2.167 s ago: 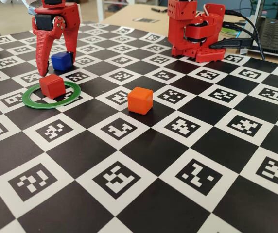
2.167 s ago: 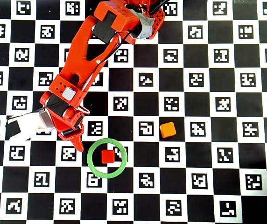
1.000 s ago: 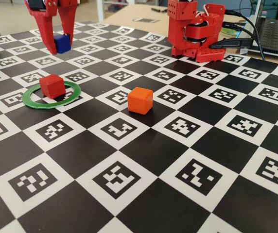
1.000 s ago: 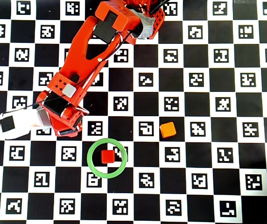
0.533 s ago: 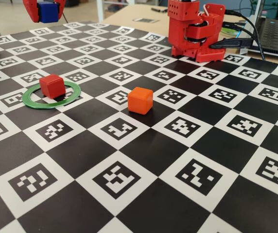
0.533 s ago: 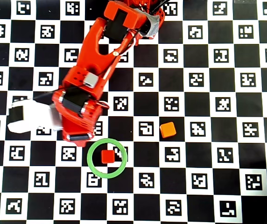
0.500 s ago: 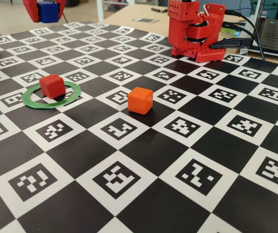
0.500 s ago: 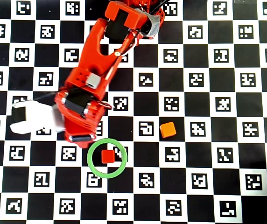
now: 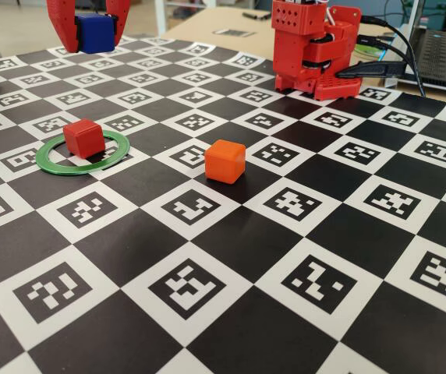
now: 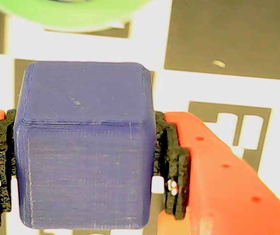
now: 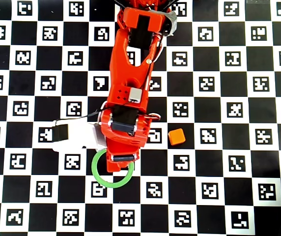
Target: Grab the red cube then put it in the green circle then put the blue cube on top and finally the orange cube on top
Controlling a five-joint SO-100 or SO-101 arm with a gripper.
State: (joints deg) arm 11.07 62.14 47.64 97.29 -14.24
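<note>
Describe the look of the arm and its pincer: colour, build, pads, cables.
The arm is red printed plastic with dark servo blocks showing. The pincer has red, hole-dotted fingers lined with black ridged pads. A white block juts from the wrist, and thin cables run along the upper link.

no readable text, only coded markers

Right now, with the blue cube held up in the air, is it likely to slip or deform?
Probably not: the blue cube looks rigid, its flat sides squarely clamped by the end effector with ridged black pads. Once released on the red cube, it should sit rather than roll.
</note>
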